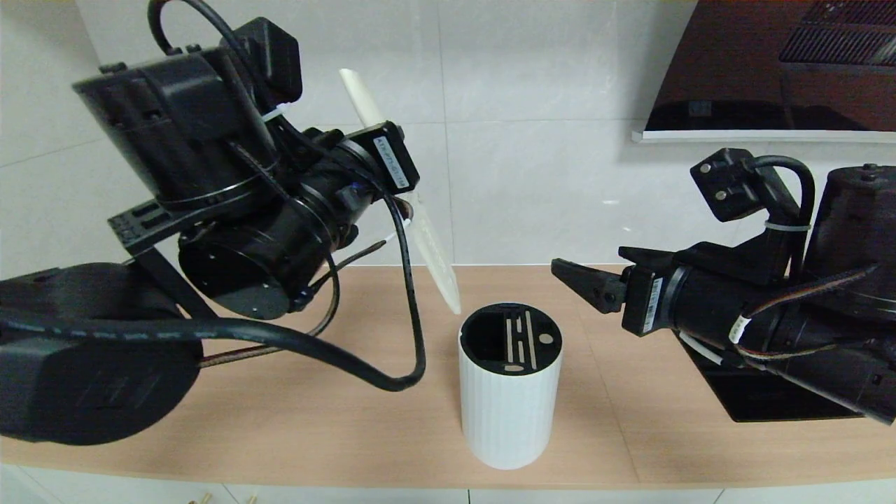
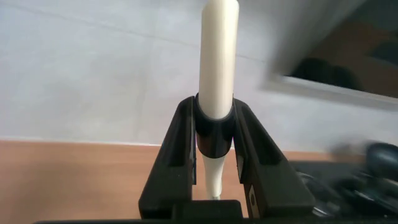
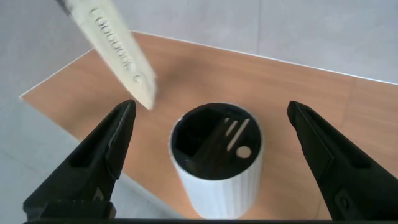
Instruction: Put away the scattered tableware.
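Cream utensil (image 1: 435, 260), long and slim with a round handle and a flat, blunt-ended blade, hangs tilted in the air, blade tip down, just above and left of the holder's (image 1: 509, 406) rim. That white ribbed holder, its black top cut with slots, stands on the wooden counter (image 1: 280, 420). The left gripper (image 2: 214, 118) is clamped around the utensil's handle. Right of the holder, the right gripper (image 1: 570, 273) hovers with jaws spread wide, holding nothing. To the holder's right, a black cooktop (image 1: 763, 399); beyond, a tiled wall (image 1: 532, 140).
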You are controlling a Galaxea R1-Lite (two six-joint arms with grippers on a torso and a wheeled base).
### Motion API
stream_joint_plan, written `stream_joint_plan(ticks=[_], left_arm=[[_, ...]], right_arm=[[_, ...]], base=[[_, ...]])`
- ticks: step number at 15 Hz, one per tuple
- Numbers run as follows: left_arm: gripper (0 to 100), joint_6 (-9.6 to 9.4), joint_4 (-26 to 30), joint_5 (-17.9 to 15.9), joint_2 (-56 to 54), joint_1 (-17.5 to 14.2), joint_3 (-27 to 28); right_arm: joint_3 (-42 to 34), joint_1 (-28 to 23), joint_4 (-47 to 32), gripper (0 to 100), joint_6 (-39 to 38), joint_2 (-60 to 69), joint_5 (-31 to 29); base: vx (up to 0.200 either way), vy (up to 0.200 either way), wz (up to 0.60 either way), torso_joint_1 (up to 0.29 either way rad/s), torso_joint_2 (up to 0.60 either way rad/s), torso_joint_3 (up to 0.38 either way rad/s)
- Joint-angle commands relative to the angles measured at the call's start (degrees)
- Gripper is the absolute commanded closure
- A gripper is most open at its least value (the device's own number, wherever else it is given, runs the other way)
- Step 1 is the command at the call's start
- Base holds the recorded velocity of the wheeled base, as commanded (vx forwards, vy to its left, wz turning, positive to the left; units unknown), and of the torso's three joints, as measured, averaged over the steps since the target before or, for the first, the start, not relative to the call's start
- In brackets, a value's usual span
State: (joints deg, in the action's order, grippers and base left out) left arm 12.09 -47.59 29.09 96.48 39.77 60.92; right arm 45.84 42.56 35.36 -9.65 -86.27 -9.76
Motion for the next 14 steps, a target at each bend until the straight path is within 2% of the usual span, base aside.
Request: stream_joint_plan(ticks=[1,3,6,7,12,14], left_arm=[[100,-1.46,-1.6,1.9,3.2,2.2,-0.2],[100,-1.99,-4.4,2.6,5.5,2.8,-0.2],[100,-6.03,-11.7,4.3,10.4,2.9,-0.1],[100,-6.82,-13.2,4.7,11.5,2.9,-0.1],[100,-6.56,-13.7,4.8,13.7,4.7,-0.1],[100,-6.56,-13.7,4.8,14.3,5.0,-0.2]], right_arm=[[0.0,-0.4,0.1,0,0.0,-0.9,0.0],[0.0,-0.4,0.1,0,0.0,-1.0,0.0],[0.1,-0.7,0.1,0,0.0,-1.1,-0.1],[0.2,-1.7,0.1,0,0.0,-1.2,0.0],[1.8,-7.0,0.1,0,0.8,-2.7,0.0],[2.0,-7.7,0.1,0,0.8,-3.3,0.0]], base=[[0.000,0.000,0.00,0.000,0.00,0.000],[0.000,0.000,0.00,0.000,0.00,0.000],[0.000,0.000,0.00,0.000,0.00,0.000],[0.000,0.000,0.00,0.000,0.00,0.000],[0.000,0.000,0.00,0.000,0.00,0.000],[0.000,0.000,0.00,0.000,0.00,0.000]])
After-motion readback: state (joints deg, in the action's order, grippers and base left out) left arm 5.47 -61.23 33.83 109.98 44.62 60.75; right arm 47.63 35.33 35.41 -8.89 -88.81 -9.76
